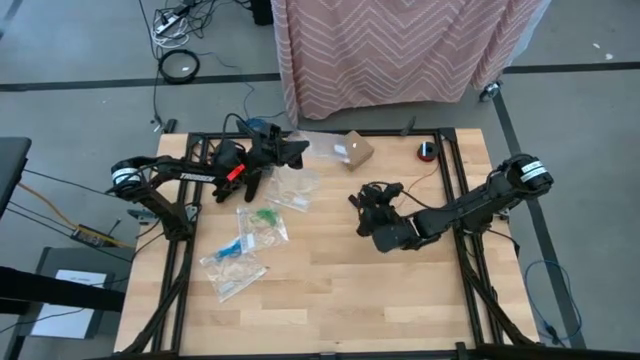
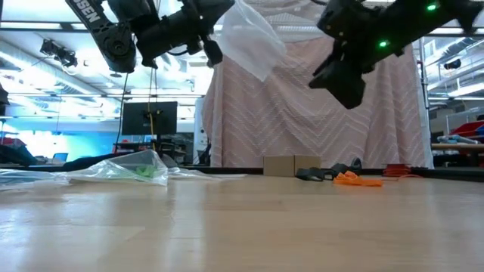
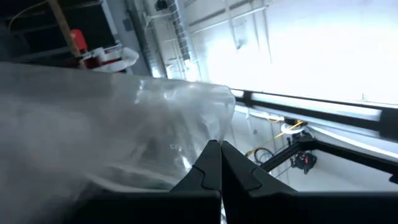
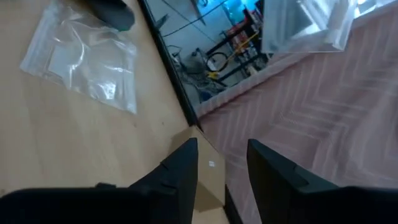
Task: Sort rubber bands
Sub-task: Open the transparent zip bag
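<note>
The left gripper (image 1: 297, 152) is held up in the air over the far side of the table (image 1: 330, 290). Its fingers (image 3: 219, 163) are pressed tight together on the edge of a clear bag (image 1: 325, 147), which hangs from them. The same clear bag is seen high up in the low view (image 2: 253, 38). The right gripper (image 1: 364, 198) is held above the middle of the table, and nothing is held in it. Its fingers (image 4: 183, 163) are kept partly apart, with a gap between them. A small brown box (image 1: 357, 149) is seen past them, near the far edge. More clear bags (image 1: 252, 235) are laid flat on the left part of the table. Green rubber bands (image 1: 265, 216) are seen inside one bag, and blue rubber bands (image 1: 232, 248) inside another. Orange rubber bands (image 2: 355, 179) are seen loose on the table in the low view, with a black clamp-like tool (image 2: 311, 174) just beside them.
</note>
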